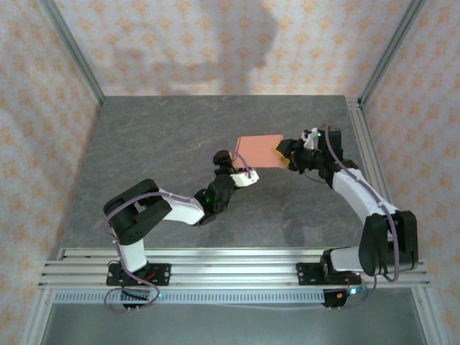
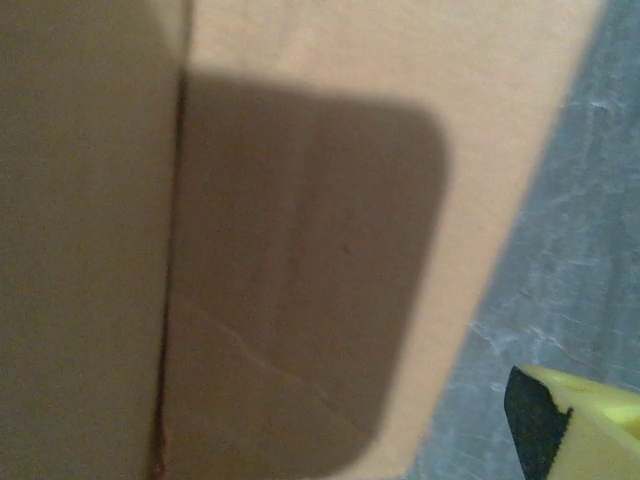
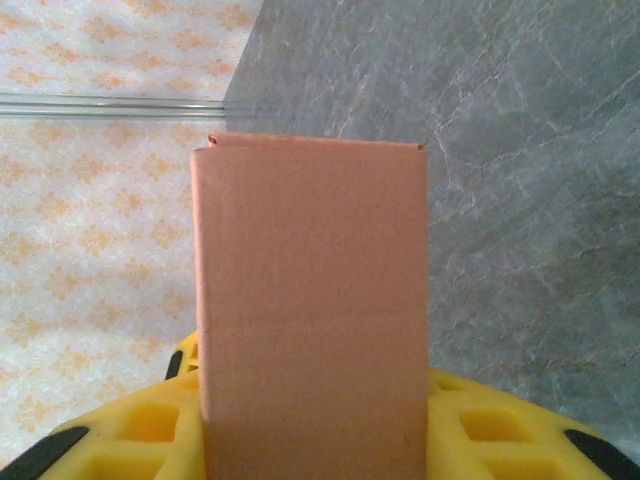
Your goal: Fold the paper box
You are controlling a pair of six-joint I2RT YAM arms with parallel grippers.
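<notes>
The paper box (image 1: 259,151) is a thick salmon-orange card block held well above the grey table (image 1: 165,144). My right gripper (image 1: 286,154) is shut on its right edge. In the right wrist view the box (image 3: 310,300) stands upright between the yellow fingers (image 3: 500,430), its folded top edge facing away. My left gripper (image 1: 237,169) sits at the box's near left corner and is open. Seen from the left wrist, the box (image 2: 300,250) is very close, with a dark seam down its left side and one yellow finger (image 2: 585,420) at the lower right, off the card.
Patterned walls and aluminium frame posts (image 1: 381,57) enclose the table. A rail (image 1: 230,262) runs along the near edge by the arm bases. Bare grey tabletop lies left of and behind the box.
</notes>
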